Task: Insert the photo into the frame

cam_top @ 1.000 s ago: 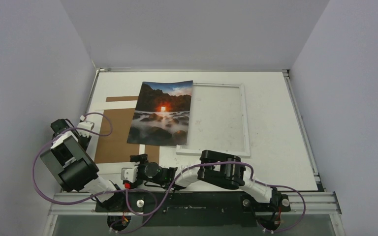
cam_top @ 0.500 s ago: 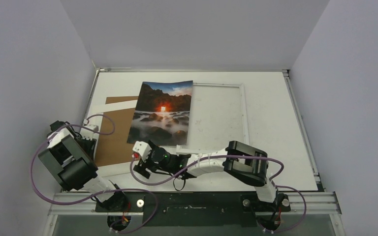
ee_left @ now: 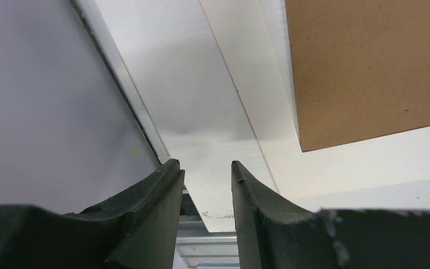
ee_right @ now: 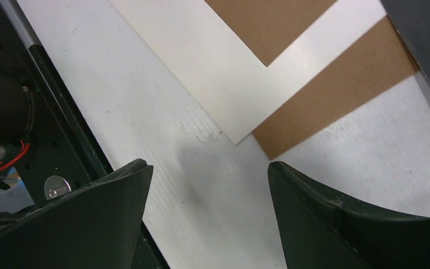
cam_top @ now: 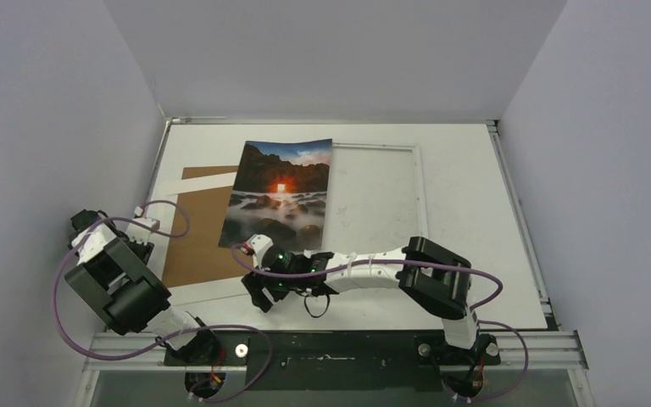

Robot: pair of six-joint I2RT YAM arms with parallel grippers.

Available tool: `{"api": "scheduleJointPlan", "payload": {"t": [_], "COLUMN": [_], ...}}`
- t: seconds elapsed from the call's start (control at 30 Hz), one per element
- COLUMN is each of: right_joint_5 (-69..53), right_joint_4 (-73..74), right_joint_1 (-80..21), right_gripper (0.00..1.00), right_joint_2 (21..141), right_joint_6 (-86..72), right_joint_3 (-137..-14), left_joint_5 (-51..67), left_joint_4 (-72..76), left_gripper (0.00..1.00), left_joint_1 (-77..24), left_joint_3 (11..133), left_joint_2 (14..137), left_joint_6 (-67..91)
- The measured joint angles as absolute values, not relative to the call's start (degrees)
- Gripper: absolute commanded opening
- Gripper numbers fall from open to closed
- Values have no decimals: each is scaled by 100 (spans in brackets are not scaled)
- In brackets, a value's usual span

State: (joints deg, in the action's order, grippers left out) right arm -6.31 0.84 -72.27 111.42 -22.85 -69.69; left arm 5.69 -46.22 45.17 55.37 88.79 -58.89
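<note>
The photo (cam_top: 278,195), dark rocks with an orange glow, lies flat at the table's middle and overlaps the left side of the white frame (cam_top: 421,203). My right gripper (cam_top: 258,298) is stretched out to the left, low over the table, near of the photo. In the right wrist view it (ee_right: 207,168) is open and empty above bare table, just short of the mat's corner (ee_right: 232,131). My left gripper (cam_top: 141,246) is at the far left by the wall. In the left wrist view it (ee_left: 203,168) is open and empty.
A brown cardboard backing board (cam_top: 197,229) lies left of the photo with a white mat (cam_top: 208,290) on it. Both show in the right wrist view, the board as (ee_right: 336,95). The side wall (ee_left: 39,112) and the table's metal rail (cam_top: 331,343) are close.
My right arm has turned and shifted a little to the right, and its gripper now hangs over the near corner of the mat. My left arm has drawn back slightly.
</note>
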Motion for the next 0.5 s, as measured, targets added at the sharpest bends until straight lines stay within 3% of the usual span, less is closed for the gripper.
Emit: {"api": "scheduleJointPlan", "payload": {"t": [0.2,0.5], "right_joint_5": [-749,-781], "right_joint_4": [491,298], "right_joint_1": [-6932,-6674], "right_gripper": [78,78], "right_joint_2": [10886,11087], "right_joint_6": [-2797,-3122], "right_joint_3": [-7059,-7627], "left_joint_5": [309,102], "left_joint_4": [-3850,-3323], "left_gripper": [35,35], "left_joint_1": [4512,4418], "left_joint_3": [4737,4613], "left_joint_2": [8814,8739], "left_joint_6": [-5968,-5913]}}
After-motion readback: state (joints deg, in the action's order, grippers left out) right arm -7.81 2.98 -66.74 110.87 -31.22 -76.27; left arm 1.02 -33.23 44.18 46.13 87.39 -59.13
